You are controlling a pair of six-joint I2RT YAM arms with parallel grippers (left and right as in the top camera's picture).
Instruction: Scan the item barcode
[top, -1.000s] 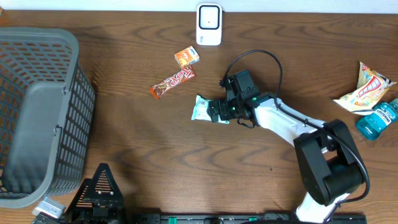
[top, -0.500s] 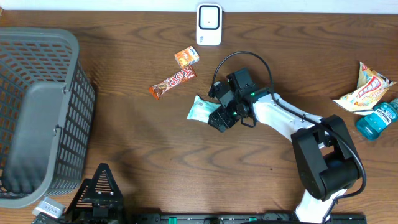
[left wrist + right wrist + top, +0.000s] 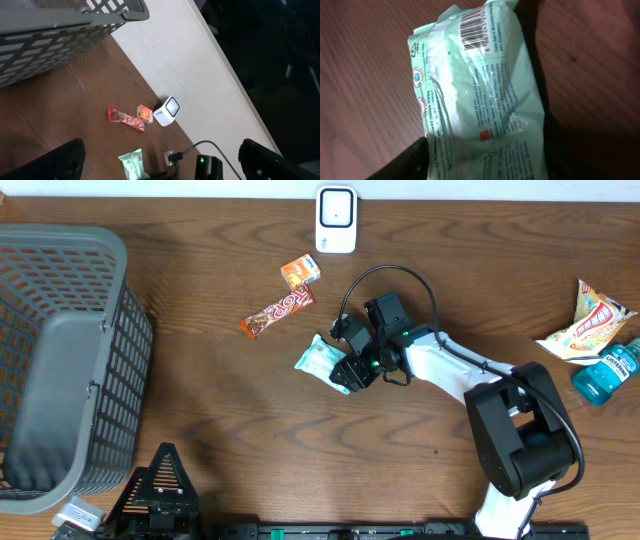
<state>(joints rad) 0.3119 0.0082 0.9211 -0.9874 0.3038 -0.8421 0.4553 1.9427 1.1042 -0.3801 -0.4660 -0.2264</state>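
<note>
Nearest the robot's base, the left arm's fingers hang spread wide and empty, taking no part. At mid-bench the right arm's fingers are still closing around one end of the pale green packet, which sits on or just over the wood, so the pick-up looks barely begun. The packet is a soft, crinkled plastic pouch with small print and a barcode at its free end; showing that code to the white scanner at the far edge appears not yet done.
</note>
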